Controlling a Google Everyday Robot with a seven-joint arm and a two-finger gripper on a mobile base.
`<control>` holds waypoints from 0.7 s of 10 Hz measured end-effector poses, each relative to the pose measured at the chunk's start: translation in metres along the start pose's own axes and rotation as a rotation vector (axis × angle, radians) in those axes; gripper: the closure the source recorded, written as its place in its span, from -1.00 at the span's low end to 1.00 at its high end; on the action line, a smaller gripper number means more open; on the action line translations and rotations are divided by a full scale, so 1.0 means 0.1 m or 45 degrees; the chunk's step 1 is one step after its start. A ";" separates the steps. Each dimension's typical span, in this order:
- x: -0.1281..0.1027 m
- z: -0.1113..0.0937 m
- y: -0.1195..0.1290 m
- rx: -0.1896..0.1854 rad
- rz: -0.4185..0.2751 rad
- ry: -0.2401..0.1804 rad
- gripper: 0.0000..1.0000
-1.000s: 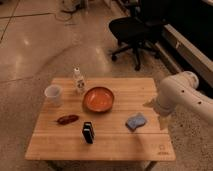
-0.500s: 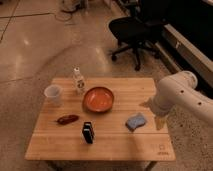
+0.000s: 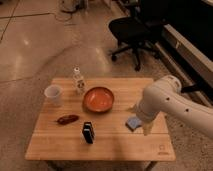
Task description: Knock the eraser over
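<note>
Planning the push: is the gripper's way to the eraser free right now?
Probably yes. The gripper hangs over the right of the table, beside the blue sponge; only that flat sponge and bare wood lie between it and the upright eraser.

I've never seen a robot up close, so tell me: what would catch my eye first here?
The big white robot arm at the table's right edge comes first, its hand pointing down beside a small blue sponge. Next come the bright orange bowl in the middle of the wooden table, and the little black eraser standing upright in front of it.
</note>
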 end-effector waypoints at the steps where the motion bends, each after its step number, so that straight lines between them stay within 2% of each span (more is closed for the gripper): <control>1: -0.11 0.09 -0.01 -0.013 -0.021 -0.002 -0.60; 3: -0.43 0.26 -0.05 -0.037 -0.099 -0.014 -0.60; 5: -0.72 0.34 -0.06 -0.042 -0.160 -0.038 -0.60; 7: -1.06 0.41 -0.16 -0.027 -0.197 -0.094 -0.60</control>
